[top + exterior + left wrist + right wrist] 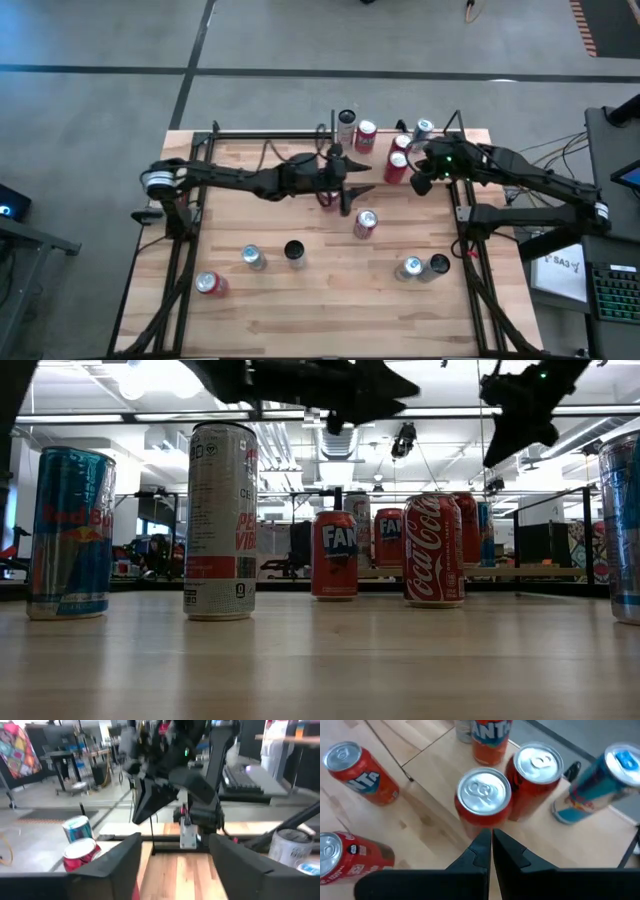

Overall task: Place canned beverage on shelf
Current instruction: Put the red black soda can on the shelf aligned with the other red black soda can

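Note:
The shelf point(440, 150), a light-wood board edged with black rods, stands at the table's far right. Several cans stand on it, among them a red can point(483, 797), a Coca-Cola can point(535, 770) and a blue can point(600, 785). My right gripper point(491, 845) is shut and empty, just above and in front of the red can, over the shelf's near edge point(420, 180). My left gripper point(175, 865) is open and empty, raised over the table's middle point(350, 190), pointing toward the shelf. An orange Fanta can point(360, 770) stands on the table below it.
Loose cans stand on the tabletop: a Coca-Cola can point(365, 222), a silver one point(253, 257), a dark one point(294, 252), a red one point(210, 285) at the near left, and two point(410, 267) at the near right. Black frame rails point(180, 250) run along both sides.

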Action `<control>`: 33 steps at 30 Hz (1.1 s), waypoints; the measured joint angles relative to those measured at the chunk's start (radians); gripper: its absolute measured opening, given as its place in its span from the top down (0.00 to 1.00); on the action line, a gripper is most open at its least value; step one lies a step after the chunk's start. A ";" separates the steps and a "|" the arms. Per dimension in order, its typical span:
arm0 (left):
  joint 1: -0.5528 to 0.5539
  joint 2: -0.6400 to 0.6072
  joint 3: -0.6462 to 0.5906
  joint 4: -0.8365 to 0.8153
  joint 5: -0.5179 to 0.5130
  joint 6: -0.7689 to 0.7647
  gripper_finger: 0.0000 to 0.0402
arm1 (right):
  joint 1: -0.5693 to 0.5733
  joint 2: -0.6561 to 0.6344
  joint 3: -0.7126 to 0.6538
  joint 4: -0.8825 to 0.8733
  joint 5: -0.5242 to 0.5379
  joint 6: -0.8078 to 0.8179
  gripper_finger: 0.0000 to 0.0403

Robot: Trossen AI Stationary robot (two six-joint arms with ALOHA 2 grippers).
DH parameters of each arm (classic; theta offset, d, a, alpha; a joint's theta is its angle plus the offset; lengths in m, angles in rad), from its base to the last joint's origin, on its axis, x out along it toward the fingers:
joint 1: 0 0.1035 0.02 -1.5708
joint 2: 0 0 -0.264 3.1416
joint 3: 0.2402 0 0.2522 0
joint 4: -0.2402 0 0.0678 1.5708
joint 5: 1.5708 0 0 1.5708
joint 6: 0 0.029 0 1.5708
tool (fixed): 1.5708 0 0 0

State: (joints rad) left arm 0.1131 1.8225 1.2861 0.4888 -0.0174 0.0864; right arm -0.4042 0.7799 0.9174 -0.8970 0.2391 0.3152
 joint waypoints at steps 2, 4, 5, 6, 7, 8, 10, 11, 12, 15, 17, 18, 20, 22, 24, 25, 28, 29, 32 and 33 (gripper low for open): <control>0.000 0.048 0.058 -0.039 0.000 0.003 0.54 | 0.000 -0.017 -0.021 0.001 0.018 0.027 0.98; 0.001 0.094 0.113 -0.083 0.000 0.005 0.62 | 0.000 -0.021 -0.041 0.003 0.043 0.038 0.98; 0.002 0.116 0.141 -0.104 0.000 0.006 0.66 | -0.001 -0.021 -0.051 0.005 0.053 0.042 0.98; 0.004 0.134 0.165 -0.127 -0.001 0.006 0.70 | -0.001 -0.019 -0.063 0.009 0.060 0.044 0.98; 0.006 0.154 0.188 -0.149 -0.001 0.006 0.74 | -0.002 -0.015 -0.073 0.016 0.063 0.043 0.98; 0.007 0.171 0.211 -0.166 -0.001 0.006 0.78 | -0.003 -0.011 -0.081 0.023 0.068 0.043 0.98; 0.010 0.198 0.243 -0.198 -0.023 0.006 0.86 | -0.002 -0.002 -0.095 0.034 0.069 0.042 0.98; 0.011 0.211 0.254 -0.204 -0.049 0.007 0.89 | -0.002 0.001 -0.102 0.044 0.069 0.042 0.98; 0.012 0.220 0.260 -0.202 -0.074 0.010 0.93 | -0.002 0.004 -0.107 0.054 0.073 0.041 0.98; 0.018 0.232 0.258 -0.197 -0.105 0.018 0.99 | -0.002 0.014 -0.116 0.073 0.076 0.041 0.98; 0.025 0.240 0.258 -0.201 -0.105 0.018 0.98 | -0.002 0.014 -0.117 0.079 0.076 0.033 0.98; 0.028 0.248 0.258 -0.195 -0.105 0.018 0.98 | -0.002 0.014 -0.119 0.092 0.077 0.030 0.98; 0.035 0.263 0.257 -0.196 -0.106 0.015 0.98 | -0.002 0.013 -0.120 0.122 0.077 0.025 0.98; 0.039 0.280 0.256 -0.194 -0.106 0.002 0.99 | -0.002 0.014 -0.120 0.135 0.077 0.024 0.98; 0.039 0.291 0.256 -0.186 -0.107 -0.001 1.00 | -0.002 0.017 -0.121 0.150 0.077 0.024 0.98; 0.039 0.295 0.255 -0.184 -0.107 -0.001 1.00 | -0.002 0.020 -0.121 0.156 0.077 0.023 0.98; 0.039 0.306 0.255 -0.161 -0.106 -0.001 1.00 | -0.002 0.029 -0.122 0.164 0.077 0.022 0.98; 0.039 0.311 0.255 -0.148 -0.106 -0.001 1.00 | -0.002 0.032 -0.122 0.174 0.077 0.022 0.98; 0.039 0.333 0.255 -0.105 -0.106 -0.001 1.00 | -0.002 0.044 -0.122 0.180 0.077 0.022 0.98; 0.039 0.338 0.255 -0.097 -0.106 -0.002 1.00 | -0.002 0.048 -0.122 0.180 0.077 0.024 0.98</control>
State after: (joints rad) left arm 0.1524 2.1604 1.5410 0.3914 -0.1238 0.0847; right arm -0.4065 0.8278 0.7952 -0.7166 0.3161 0.3388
